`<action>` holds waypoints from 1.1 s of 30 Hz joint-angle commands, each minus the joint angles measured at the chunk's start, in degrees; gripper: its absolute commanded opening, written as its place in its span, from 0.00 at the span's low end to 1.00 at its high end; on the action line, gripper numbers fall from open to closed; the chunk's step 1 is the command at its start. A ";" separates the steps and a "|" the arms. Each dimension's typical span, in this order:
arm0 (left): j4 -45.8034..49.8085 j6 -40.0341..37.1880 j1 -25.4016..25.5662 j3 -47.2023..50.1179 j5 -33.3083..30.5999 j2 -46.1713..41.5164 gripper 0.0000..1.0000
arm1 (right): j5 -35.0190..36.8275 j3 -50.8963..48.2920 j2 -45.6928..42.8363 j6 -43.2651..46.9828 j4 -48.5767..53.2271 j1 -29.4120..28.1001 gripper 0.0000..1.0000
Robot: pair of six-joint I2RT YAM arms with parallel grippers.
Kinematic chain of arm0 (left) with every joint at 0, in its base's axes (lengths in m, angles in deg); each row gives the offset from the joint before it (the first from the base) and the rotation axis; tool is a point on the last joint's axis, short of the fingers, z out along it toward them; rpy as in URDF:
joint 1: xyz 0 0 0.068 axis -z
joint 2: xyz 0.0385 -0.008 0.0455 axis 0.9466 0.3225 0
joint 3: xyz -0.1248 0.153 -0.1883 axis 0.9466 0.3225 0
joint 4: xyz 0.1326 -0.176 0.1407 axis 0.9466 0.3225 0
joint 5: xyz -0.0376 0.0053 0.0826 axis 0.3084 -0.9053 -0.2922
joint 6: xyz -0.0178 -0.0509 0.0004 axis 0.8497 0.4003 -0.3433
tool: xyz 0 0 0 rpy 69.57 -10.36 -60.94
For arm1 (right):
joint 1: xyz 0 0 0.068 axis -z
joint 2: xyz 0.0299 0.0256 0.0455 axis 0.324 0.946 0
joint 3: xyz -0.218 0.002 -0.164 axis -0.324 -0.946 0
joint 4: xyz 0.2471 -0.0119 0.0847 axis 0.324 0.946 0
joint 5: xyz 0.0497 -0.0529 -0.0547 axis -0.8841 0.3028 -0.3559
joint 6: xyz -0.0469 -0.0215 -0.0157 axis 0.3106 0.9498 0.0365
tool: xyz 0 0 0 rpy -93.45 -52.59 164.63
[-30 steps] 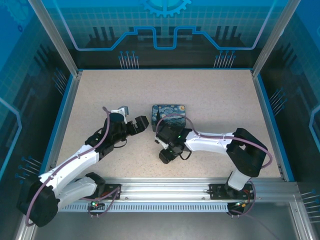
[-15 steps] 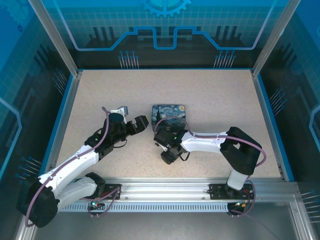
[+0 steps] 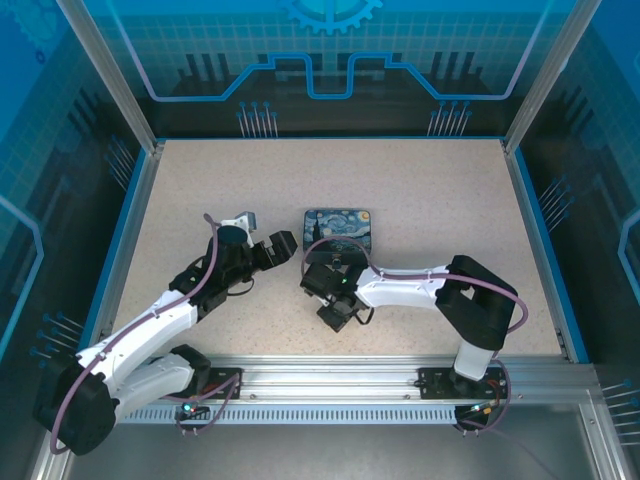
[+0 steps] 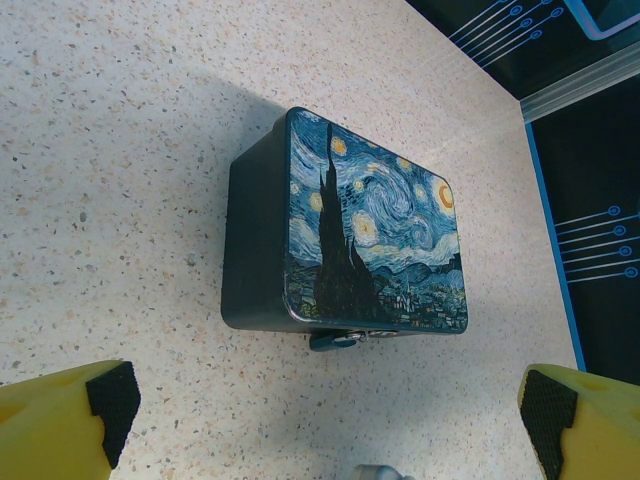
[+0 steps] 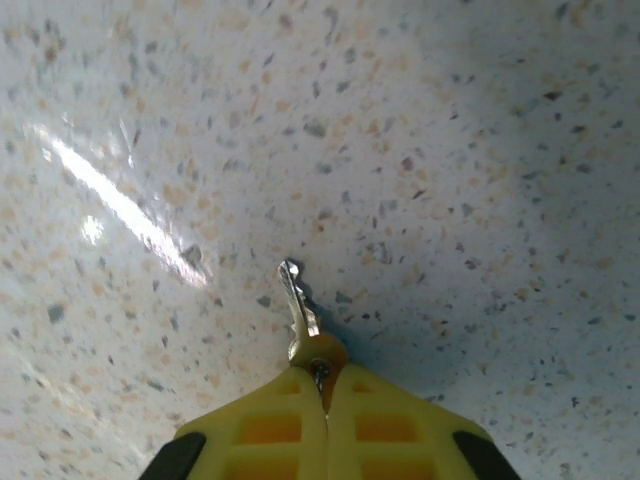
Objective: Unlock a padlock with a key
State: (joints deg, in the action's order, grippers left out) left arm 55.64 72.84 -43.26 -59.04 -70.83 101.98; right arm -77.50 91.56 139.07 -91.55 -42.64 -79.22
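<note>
The key (image 5: 298, 300) is a small silver blade with an orange head, pinched between the yellow fingertips of my right gripper (image 5: 325, 378), which is shut on it just above the speckled table. In the top view the right gripper (image 3: 320, 280) hangs in front of the Starry-Night box (image 3: 340, 227). The padlock (image 4: 335, 340) is a tiny dark body hanging at the box's front edge (image 4: 370, 240). My left gripper (image 4: 330, 405) stands wide open, facing the box with nothing between its fingers; from above the left gripper (image 3: 275, 242) sits just left of the box.
The speckled table (image 3: 430, 200) is bounded by blue rims and metal frame posts. A metal rail (image 3: 330, 375) runs along the near edge by the arm bases. Purple cables run along both arms.
My right gripper's jaws have closed onto the key, and its wrist has shifted slightly left. The left arm has not moved.
</note>
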 commanded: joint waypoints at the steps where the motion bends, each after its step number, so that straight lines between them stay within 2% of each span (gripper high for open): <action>1: 0.21 1.32 -0.32 -0.41 0.65 -0.64 0.99 | -2.61 -2.26 1.44 0.25 -0.60 1.03 0.00; 10: -0.44 1.99 -0.41 -0.59 1.20 0.02 0.99 | -16.88 -7.52 -9.56 -0.65 -8.54 11.66 0.00; 14: -1.08 2.11 -0.41 -0.43 2.17 1.14 0.99 | -19.60 -8.31 -11.17 -1.62 -10.13 15.08 0.00; 21: -1.46 2.46 -0.42 -0.06 2.92 2.30 0.99 | -22.01 -11.44 -12.79 -3.92 -12.60 17.17 0.00; 29: -1.46 2.94 -0.46 0.10 3.03 3.01 0.99 | -23.94 -14.31 -17.83 -7.38 -12.26 16.87 0.00; 30: -1.69 3.07 -0.41 0.25 3.02 3.17 0.99 | -22.78 -14.90 -18.74 -7.95 -11.97 16.63 0.15; 31: -1.99 3.17 -0.42 0.36 3.11 3.40 0.99 | -21.38 -15.50 -19.12 -8.30 -11.71 16.63 0.44; 32: -2.26 3.30 -0.46 0.46 3.21 3.62 0.99 | -20.19 -15.82 -19.11 -8.40 -11.43 16.64 0.61; 33: -2.49 3.41 -0.45 0.54 3.37 3.84 0.99 | -19.04 -16.03 -18.90 -8.38 -11.06 16.72 0.68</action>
State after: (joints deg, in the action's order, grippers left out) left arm 54.72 75.03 -43.33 -58.93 -69.08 105.17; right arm -98.59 76.79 120.60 -98.26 -54.33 -62.61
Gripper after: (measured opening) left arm 0.989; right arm 0.464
